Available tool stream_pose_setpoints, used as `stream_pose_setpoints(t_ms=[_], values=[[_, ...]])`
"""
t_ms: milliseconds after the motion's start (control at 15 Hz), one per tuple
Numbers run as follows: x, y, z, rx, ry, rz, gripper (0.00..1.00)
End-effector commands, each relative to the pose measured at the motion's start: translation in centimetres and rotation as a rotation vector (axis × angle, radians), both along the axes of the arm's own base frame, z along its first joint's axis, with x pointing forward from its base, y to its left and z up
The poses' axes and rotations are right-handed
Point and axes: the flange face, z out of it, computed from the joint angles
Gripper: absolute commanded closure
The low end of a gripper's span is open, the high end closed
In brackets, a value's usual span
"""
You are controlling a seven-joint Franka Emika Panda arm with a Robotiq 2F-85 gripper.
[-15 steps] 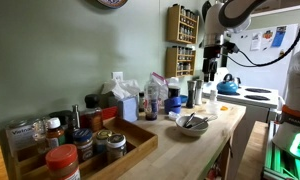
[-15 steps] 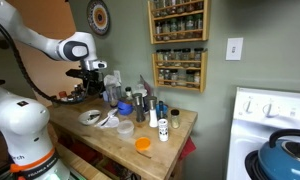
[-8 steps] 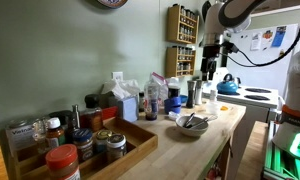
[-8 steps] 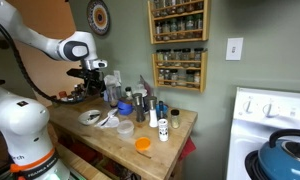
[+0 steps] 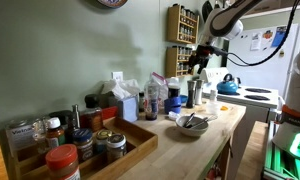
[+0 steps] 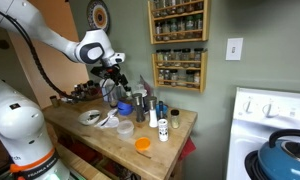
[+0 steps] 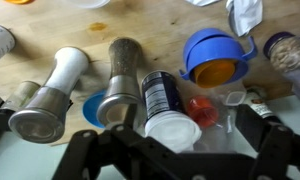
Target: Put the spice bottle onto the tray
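The claw (image 7: 177, 150) hangs spread above a blue-labelled spice bottle (image 7: 162, 98), its writing unreadable.

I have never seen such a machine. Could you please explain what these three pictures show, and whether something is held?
This is one white robot arm that ends in a two-fingered pincer. Two pictures come from cameras that stand in the room. The third looks down from a camera on the wrist. The wooden counter carries jars, shakers, a bowl and a wooden tray. The pincer is open and holds nothing. It hangs above a white-capped bottle, perhaps the one it should take.
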Motion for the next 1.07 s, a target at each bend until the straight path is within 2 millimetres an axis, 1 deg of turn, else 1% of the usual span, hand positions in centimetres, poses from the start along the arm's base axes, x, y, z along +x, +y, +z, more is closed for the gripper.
stream_pose_setpoints(t_ms=[0,67,200,267,333,467,733,1000], values=[[0.8,-0.9,-0.2,0.002,-0.004,-0.018,0.00],[1.3,-1.4,-0.5,0.004,-0.001,-0.026,0.00],[1.4,-1.3,-0.5,0.004,0.000,-0.023,0.00],[2.1,-2.1,-1.3,-0.033,-0.002,-0.049,0.00],[2.2,-2.6,-1.5,-0.047,0.010,-0.053,0.00],[2.2,-4.0,-2.7,-0.065,0.051,-0.062,0.00],[2.8,-4.4,-5.0,-0.027,0.076,-0.070,0.00],[4.4,-4.8,-6.2,-0.024,0.029,-0.086,0.00]])
